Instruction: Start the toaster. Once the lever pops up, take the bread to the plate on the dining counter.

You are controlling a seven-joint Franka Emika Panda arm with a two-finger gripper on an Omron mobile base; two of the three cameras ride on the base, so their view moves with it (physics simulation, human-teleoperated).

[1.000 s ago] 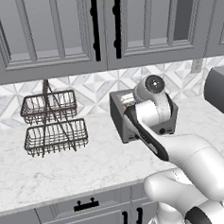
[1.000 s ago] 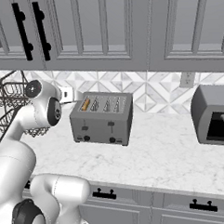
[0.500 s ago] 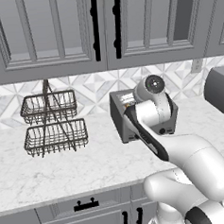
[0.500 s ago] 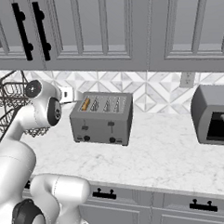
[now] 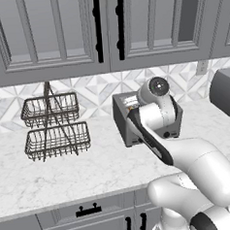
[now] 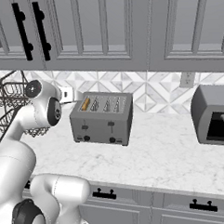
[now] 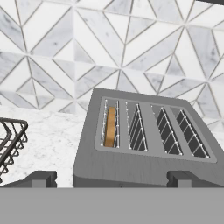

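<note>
The boxy grey toaster (image 6: pixel 102 119) stands on the marble worktop against the tiled wall, and my arm partly covers it in the left base view (image 5: pixel 121 122). A golden-tan bread slice (image 7: pixel 110 127) sits deep in its leftmost slot (image 6: pixel 85 104); the other slots are empty. My gripper (image 7: pixel 111 180) hovers in front of and above the toaster, aimed down at its top. The two dark fingertips (image 7: pixel 41 178) stand wide apart, open, with nothing between them. The plate and the dining counter are out of view.
A two-tier black wire basket (image 5: pixel 54 126) stands left of the toaster, and its rim shows close to my left finger (image 7: pixel 8 140). A rounded dark grey appliance (image 6: pixel 214 113) sits to the right. Grey wall cabinets (image 6: pixel 104 26) hang overhead.
</note>
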